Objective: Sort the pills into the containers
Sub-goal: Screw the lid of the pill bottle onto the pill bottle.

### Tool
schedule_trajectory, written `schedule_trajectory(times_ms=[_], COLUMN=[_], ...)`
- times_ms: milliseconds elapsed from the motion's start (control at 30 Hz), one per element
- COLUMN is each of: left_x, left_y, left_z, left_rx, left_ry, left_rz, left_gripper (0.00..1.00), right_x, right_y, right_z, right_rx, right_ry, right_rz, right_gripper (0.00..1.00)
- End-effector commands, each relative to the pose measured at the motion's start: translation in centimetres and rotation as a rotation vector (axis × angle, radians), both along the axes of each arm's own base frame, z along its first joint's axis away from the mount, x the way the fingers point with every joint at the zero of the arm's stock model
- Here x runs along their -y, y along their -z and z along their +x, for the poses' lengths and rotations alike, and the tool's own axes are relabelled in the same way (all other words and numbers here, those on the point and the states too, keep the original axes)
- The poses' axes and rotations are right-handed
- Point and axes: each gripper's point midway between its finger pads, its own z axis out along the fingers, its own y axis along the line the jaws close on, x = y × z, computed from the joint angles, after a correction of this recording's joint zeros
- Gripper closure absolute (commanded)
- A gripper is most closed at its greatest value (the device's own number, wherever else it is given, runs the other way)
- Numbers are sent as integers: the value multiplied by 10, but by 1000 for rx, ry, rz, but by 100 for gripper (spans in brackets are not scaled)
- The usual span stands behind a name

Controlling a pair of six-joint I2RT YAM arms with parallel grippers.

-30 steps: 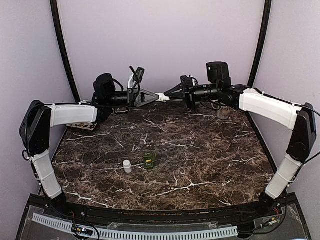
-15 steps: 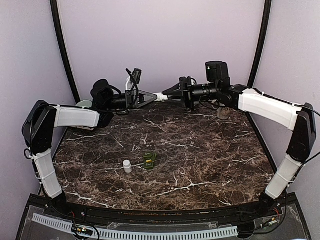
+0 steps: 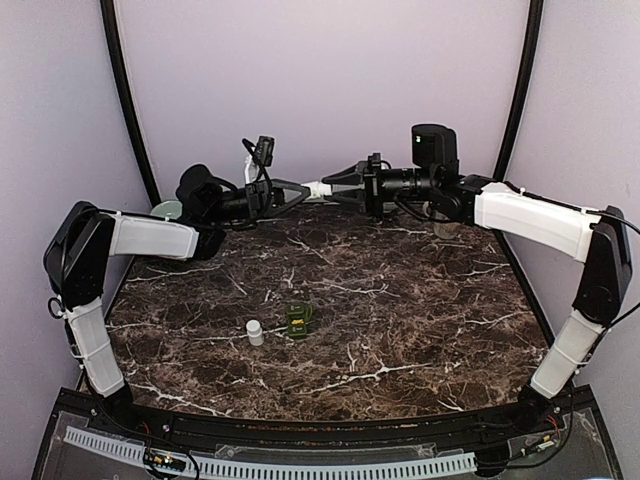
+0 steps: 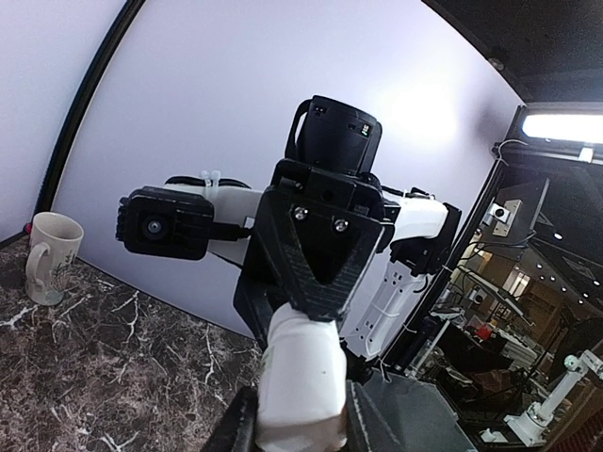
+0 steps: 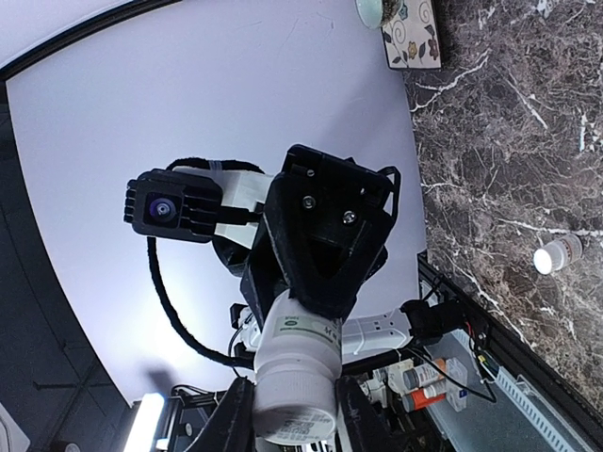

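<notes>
A white pill bottle (image 3: 317, 188) hangs in the air over the back of the table, held from both ends. My left gripper (image 3: 304, 190) is shut on its body (image 4: 300, 377). My right gripper (image 3: 331, 187) is shut on its ribbed cap (image 5: 294, 400). In the left wrist view my left gripper (image 4: 297, 419) sits at the bottom edge with the right one beyond the bottle. In the right wrist view my right gripper (image 5: 290, 410) grips the cap. The dark green containers (image 3: 299, 319) stand mid-table, with a second small white bottle (image 3: 255, 332) just left of them. No pills show.
A white mug (image 4: 49, 257) stands at the table's back right corner. A patterned coaster (image 5: 412, 33) lies at the back left edge beside a pale green round thing (image 3: 168, 210). The small bottle (image 5: 556, 256) lies far below my right gripper. Purple walls enclose the table.
The held bottle and both grippers have shifted slightly left and up. The left wrist has turned and its forearm has drawn back to the left.
</notes>
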Motion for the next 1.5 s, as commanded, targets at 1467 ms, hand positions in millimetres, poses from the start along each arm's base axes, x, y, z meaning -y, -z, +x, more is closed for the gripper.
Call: schedule_trajectory(times_ms=[1467], left_x=[7], left_y=[13], left_z=[-4], left_rx=[-191], left_ry=[99], left_rz=[-84], left_gripper=[100], right_x=[22], right_y=[-2], right_z=[-16], right_rx=[483], right_ry=[26], right_rz=[-368], right_gripper=[40])
